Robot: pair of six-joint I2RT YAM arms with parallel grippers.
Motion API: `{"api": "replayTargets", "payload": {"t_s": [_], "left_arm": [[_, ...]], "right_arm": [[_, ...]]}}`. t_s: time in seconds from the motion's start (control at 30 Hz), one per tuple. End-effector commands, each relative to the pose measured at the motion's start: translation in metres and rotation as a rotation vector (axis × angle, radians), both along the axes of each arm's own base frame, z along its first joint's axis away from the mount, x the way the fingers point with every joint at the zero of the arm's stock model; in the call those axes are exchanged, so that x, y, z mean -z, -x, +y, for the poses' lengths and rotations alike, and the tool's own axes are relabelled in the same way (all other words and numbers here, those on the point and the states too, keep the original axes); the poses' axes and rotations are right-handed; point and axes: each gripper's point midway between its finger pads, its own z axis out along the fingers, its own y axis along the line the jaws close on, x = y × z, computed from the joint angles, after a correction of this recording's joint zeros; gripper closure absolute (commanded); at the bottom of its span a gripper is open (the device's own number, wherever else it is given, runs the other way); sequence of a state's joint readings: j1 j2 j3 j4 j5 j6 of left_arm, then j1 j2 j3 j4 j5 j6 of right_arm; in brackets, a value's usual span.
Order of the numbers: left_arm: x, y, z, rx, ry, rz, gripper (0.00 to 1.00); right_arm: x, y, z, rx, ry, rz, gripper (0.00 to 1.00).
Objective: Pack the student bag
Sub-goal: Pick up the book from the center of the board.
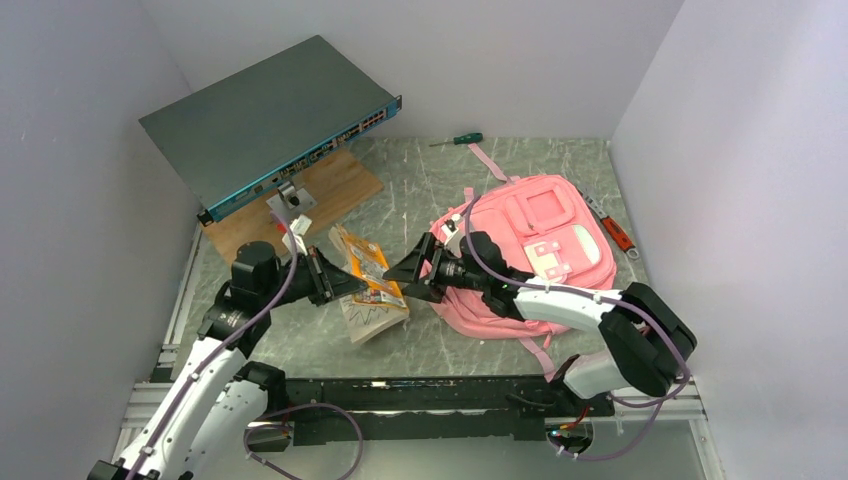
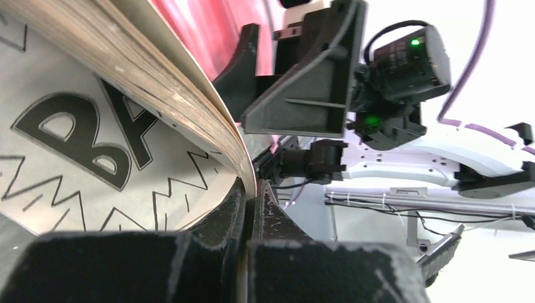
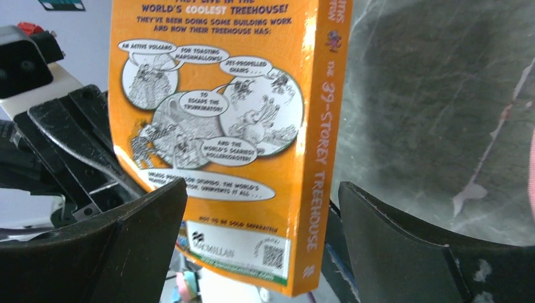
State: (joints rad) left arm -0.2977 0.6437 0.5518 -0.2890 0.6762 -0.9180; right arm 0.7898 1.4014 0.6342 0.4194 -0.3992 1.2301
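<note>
The pink student bag (image 1: 540,240) lies flat at the right of the marble table, pockets up. An orange paperback book (image 1: 372,268) hangs above the table just left of the bag, its white pages fanned open below. My left gripper (image 1: 335,280) is shut on the book's thin edge; in the left wrist view the fingers (image 2: 252,202) pinch the curved cover and pages (image 2: 94,139). My right gripper (image 1: 412,275) is open, its two jaws standing either side of the book's (image 3: 221,126) lower spine corner without touching it. The right gripper (image 3: 262,196) holds nothing.
A grey network switch (image 1: 270,120) leans over a wooden board (image 1: 335,190) at the back left. A green-handled screwdriver (image 1: 458,140) lies at the back, and a red-handled tool (image 1: 615,230) lies right of the bag. White walls close in on three sides.
</note>
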Motion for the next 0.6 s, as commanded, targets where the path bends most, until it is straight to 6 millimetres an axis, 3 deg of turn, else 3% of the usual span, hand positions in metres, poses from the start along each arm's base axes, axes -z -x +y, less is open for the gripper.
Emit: {"api": "replayTargets", "payload": {"t_s": [0.0,0.13,0.23,0.4,0.57], "left_arm": [[-0.089,0.006,-0.008,0.069,0.131,-0.264,1.0],[-0.107,0.009,-0.008,0.078,0.154,-0.306,1.0],[-0.11,0.01,-0.01,0.091,0.18,-0.311,1.0],[-0.096,0.007,-0.013,0.103,0.194,-0.286,1.0],[-0.077,0.007,-0.013,0.103,0.188,-0.245,1.0]], "right_arm": [[-0.03,-0.01,0.008,0.042,-0.118,0.017,0.08],[-0.045,-0.005,0.016,-0.003,-0.221,0.04,0.1],[-0.066,0.001,0.023,-0.046,-0.326,0.036,0.18],[-0.101,0.009,0.021,-0.073,-0.519,0.041,0.27],[-0.121,0.012,0.015,-0.099,-0.676,0.07,0.51]]}}
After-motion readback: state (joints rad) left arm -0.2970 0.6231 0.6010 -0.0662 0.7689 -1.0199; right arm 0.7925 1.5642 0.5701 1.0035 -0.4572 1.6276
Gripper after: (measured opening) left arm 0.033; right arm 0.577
